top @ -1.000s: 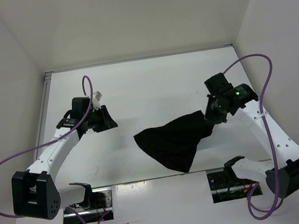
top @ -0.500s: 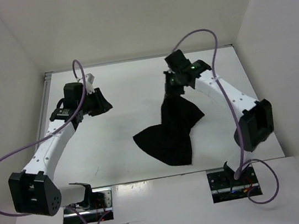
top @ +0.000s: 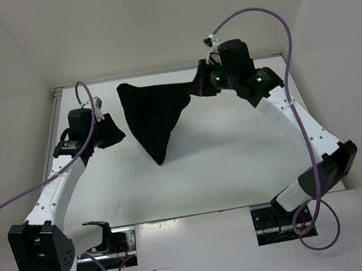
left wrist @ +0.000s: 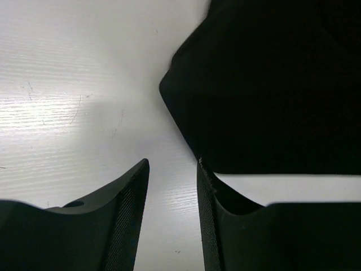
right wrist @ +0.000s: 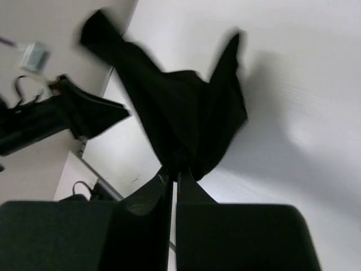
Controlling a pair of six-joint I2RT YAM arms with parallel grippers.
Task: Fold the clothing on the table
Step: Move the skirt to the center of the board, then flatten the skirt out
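White walls (top: 152, 25) closed the cell on three sides, and the worktop (top: 238, 161) was a smooth white board with a thin metal rim on its far and left edges and some faint scratches in front of the left arm (top: 50, 191). A second earlier the clothing (top: 154, 112) had hung over the near middle of the worktop, pinched at its right corner by the right jaws. Since then the right arm (top: 296, 116) had swung up and across to the far side, and the black fabric had gone with it. It now hung stretched out over the far left part of the worktop, its upper edge nearly level and its lowest tip pointing down; whether that tip touched the surface I cannot tell. The right jaws were clenched on one corner of the fabric, which looked blurred in the right wrist view, so it was probably in movement. The left jaws stood parted and held nothing, and the fabric was just beside them, ahead and to their right. In my judgement the garment was being shaken open and brought to the left arm, which could then take a second corner. No fold was made yet.
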